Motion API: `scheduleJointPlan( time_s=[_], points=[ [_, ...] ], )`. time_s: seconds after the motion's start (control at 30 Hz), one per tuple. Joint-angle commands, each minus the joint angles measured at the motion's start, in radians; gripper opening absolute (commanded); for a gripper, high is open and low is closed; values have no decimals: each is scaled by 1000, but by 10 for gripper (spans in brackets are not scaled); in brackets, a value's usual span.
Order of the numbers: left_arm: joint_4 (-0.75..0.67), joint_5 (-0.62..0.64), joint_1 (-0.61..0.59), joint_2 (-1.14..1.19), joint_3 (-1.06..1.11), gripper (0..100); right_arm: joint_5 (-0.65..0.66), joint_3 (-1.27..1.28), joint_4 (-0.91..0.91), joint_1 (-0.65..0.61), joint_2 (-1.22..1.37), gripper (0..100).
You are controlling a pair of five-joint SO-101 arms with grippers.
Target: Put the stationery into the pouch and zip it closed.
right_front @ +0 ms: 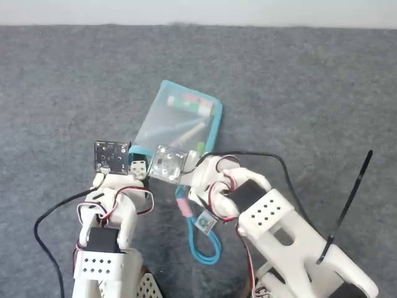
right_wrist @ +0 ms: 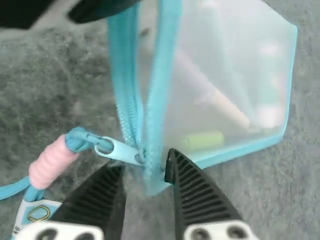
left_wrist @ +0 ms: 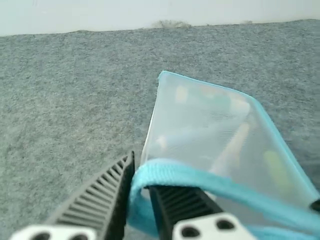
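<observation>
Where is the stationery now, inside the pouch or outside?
Inside: the stationery shows through the translucent wall of the pouch.

Grey felt-like table covering (right_front: pixel 310 81) — pale wall strip (right_front: pixel 198 11) along its far edge

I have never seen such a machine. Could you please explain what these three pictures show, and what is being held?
Two robot arms stand at a grey carpeted table. One picture looks down from above; the other two come from cameras on each arm's wrist. Between the arms lies a clear pouch with a blue zip, stationery inside, its zip open. The left gripper pinches the pouch's blue edge. The right gripper has its fingers apart around the pouch's end, beside the zip pull.
</observation>
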Motion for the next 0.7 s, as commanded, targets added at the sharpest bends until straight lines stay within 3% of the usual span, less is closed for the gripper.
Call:
scheduleJointPlan(
  time_s=[0.0,0.2,0.43,0.67],
  points=[
    [-8,-28,40,-3,-79,23,-43,-68,-7,59,-5,6],
    [161,-41,54,-3,-180,127,-77,-87,-8,133,-4,6],
    [384,-115,60,-3,-315,128,-77,-91,-8,134,-4,6],
    [511,-198,54,-15,-410,127,-123,-126,-1,151,-4,6]
  ],
)
